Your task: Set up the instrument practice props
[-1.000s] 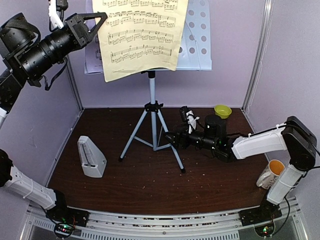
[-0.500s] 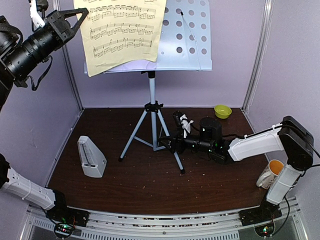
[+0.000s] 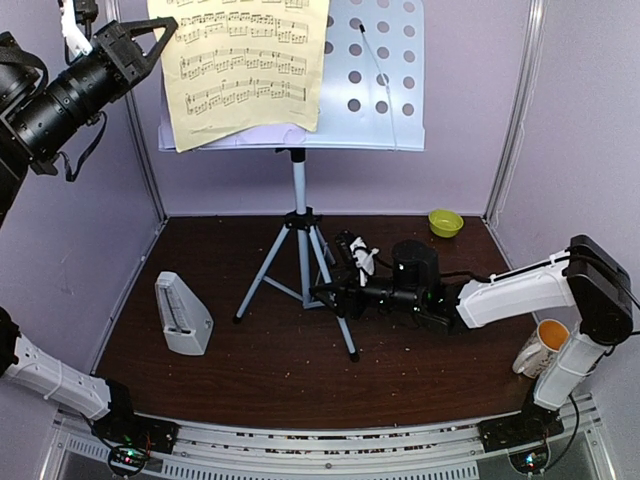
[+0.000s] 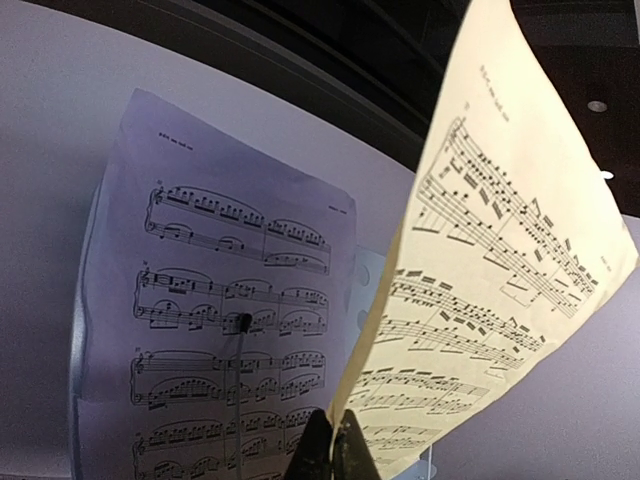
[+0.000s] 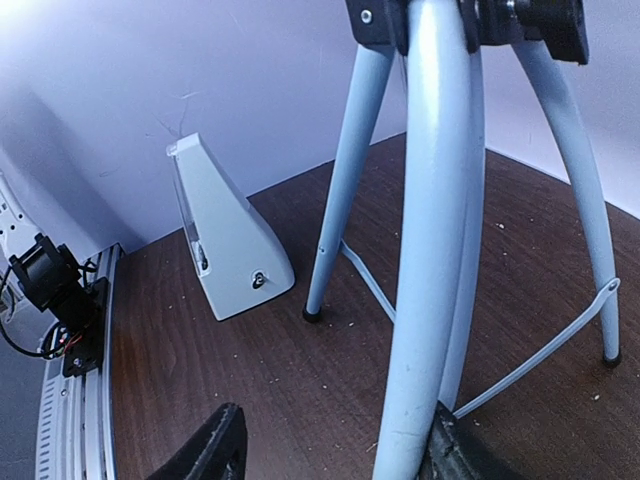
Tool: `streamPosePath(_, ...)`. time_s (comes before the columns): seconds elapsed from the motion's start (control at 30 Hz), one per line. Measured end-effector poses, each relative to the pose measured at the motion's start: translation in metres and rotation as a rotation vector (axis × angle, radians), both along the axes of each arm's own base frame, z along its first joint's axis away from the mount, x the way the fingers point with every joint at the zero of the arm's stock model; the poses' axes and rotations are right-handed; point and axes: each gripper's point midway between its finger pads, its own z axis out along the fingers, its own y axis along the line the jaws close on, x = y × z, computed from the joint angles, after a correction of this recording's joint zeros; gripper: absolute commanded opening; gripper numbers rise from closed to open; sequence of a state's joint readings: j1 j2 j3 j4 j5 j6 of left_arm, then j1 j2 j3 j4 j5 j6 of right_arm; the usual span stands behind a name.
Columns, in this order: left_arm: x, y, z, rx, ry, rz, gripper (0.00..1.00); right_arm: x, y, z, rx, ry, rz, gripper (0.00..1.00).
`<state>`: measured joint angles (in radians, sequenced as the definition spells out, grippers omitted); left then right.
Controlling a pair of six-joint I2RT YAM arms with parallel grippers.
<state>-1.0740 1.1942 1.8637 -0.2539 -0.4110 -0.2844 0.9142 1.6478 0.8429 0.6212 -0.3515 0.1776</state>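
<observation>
The grey perforated music-stand desk (image 3: 375,75) stands on its silver tripod (image 3: 298,235) at the back of the table. High at the left, my left gripper (image 3: 172,24) is shut on the edge of the pale yellow page (image 3: 245,65), holding it in front of the desk. In the left wrist view, the fingers (image 4: 333,452) pinch the yellow page (image 4: 500,270), while the lilac page (image 4: 230,330) rests on the desk behind. My right gripper (image 3: 320,293) lies low on the table, open around the near tripod leg (image 5: 430,250), which touches the right finger (image 5: 455,455). The light grey metronome (image 3: 182,315) stands at the left.
A mug with an orange inside (image 3: 540,347) stands near the right arm's base. A small green bowl (image 3: 445,222) sits at the back right corner. Pale walls close in the table at the back and both sides.
My left gripper has carried the yellow page up and to the left. My right gripper slid left to the near tripod leg, its jaws narrowing, and the stand shifted slightly left.
</observation>
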Motion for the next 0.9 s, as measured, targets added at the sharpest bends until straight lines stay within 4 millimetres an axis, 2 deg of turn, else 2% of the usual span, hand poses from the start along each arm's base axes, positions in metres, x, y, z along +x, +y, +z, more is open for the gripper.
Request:
streamPosePath(0.17, 0.003, -0.003, -0.005, -0.013, 0.017, -0.004, 0.00, -0.021, 0.011, 0.002, -0.021, -0.023, 0.031, 0.60)
streamPosePath(0.27, 0.003, -0.004, -0.005, -0.027, 0.028, -0.011, 0.00, -0.032, 0.016, 0.003, -0.029, -0.034, 0.050, 0.64)
streamPosePath(0.43, 0.002, -0.001, -0.004, -0.056, 0.042, -0.022, 0.00, -0.044, 0.007, 0.011, -0.062, -0.047, 0.025, 0.68)
streamPosePath(0.53, 0.001, 0.000, -0.003, -0.074, 0.052, -0.029, 0.00, -0.049, -0.008, 0.039, -0.054, -0.069, -0.021, 0.69)
streamPosePath(0.73, 0.002, 0.003, -0.003, -0.101, 0.072, -0.026, 0.00, -0.066, -0.052, 0.118, 0.011, -0.129, -0.121, 0.69)
streamPosePath(0.9, 0.006, 0.006, -0.004, -0.144, 0.108, -0.014, 0.00, -0.087, -0.083, 0.159, 0.031, -0.133, -0.157, 0.66)
